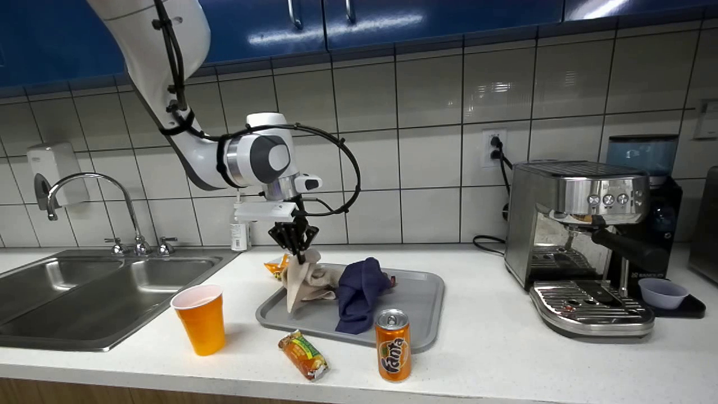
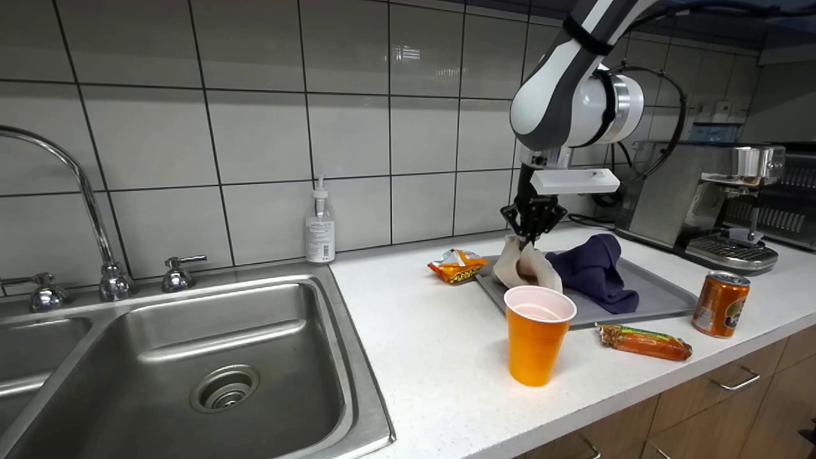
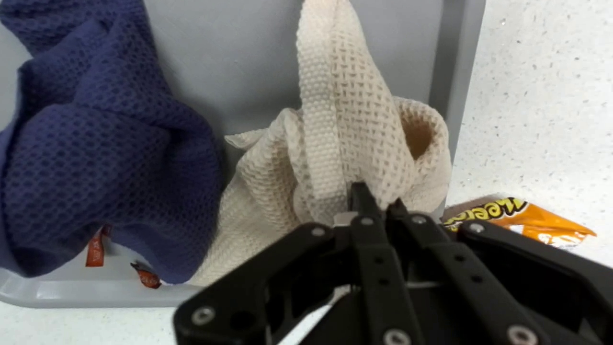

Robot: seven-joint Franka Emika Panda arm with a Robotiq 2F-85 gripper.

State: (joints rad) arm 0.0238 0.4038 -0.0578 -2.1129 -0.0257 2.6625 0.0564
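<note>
A beige cloth (image 3: 354, 120) is bunched over one end of a grey tray (image 1: 416, 289), and the black gripper (image 3: 380, 203) is clamped on a fold of it (the fingertips (image 3: 362, 197) press into the fabric, so their exact bite is hard to make out). How much of it rests on the tray cannot be told. Just beside it lies a crumpled blue cloth (image 3: 110, 153); ends of red wrappers (image 3: 96, 250) poke out from underneath, the rest hidden. An orange packet (image 1: 275, 267) by the tray's edge is partly hidden behind the beige cloth in an exterior view. The arm (image 1: 210, 151), cut off at the top of both exterior views, slants down and points the gripper straight below. On the white counter (image 1: 477, 342) near the tray are an orange cup (image 1: 203, 328), a snack bar (image 1: 303, 354) and a soda can (image 1: 393, 350). A steel sink (image 2: 274, 350) and a coffee machine (image 1: 580, 191) flank them, before a tiled wall (image 1: 429, 160) under blue cupboards (image 1: 449, 19).
</note>
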